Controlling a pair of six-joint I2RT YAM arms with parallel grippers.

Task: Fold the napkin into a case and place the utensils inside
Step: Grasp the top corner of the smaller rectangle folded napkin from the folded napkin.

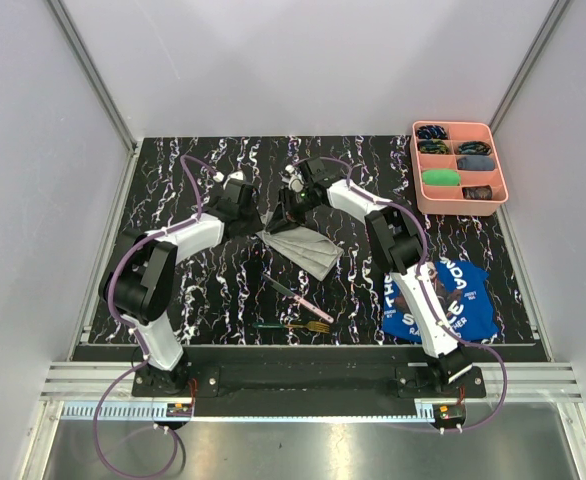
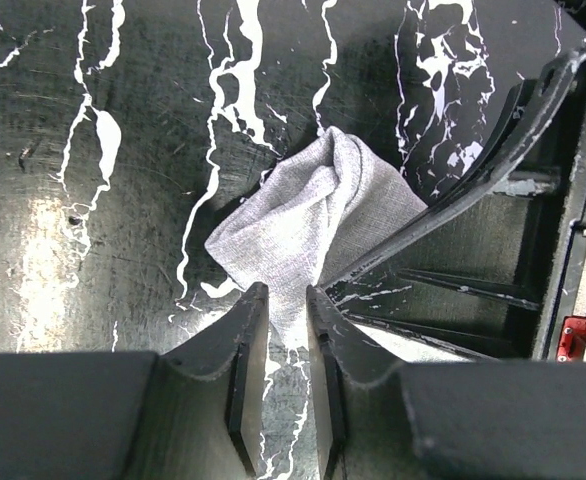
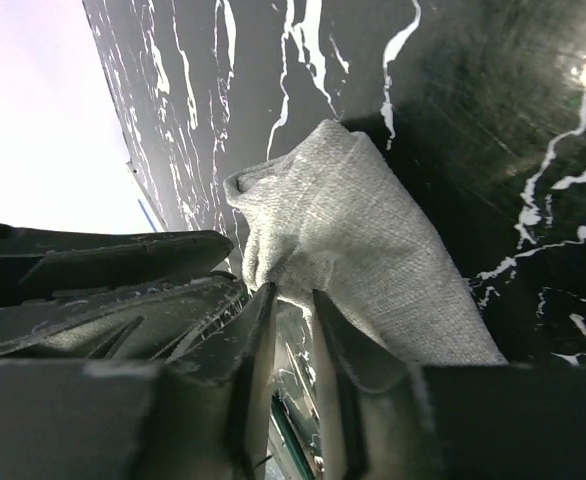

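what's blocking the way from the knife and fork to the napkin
Nothing visible: only bare table lies between the knife, the fork and the napkin.

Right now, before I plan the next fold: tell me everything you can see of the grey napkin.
The napkin is a plain light grey woven cloth, lying mid-table in overlapping layers that fan toward the near right. Its far corner is gathered into a creased bunch, with both the left fingers and the right fingers slightly open at it. The rest lies flat on the black marbled table.
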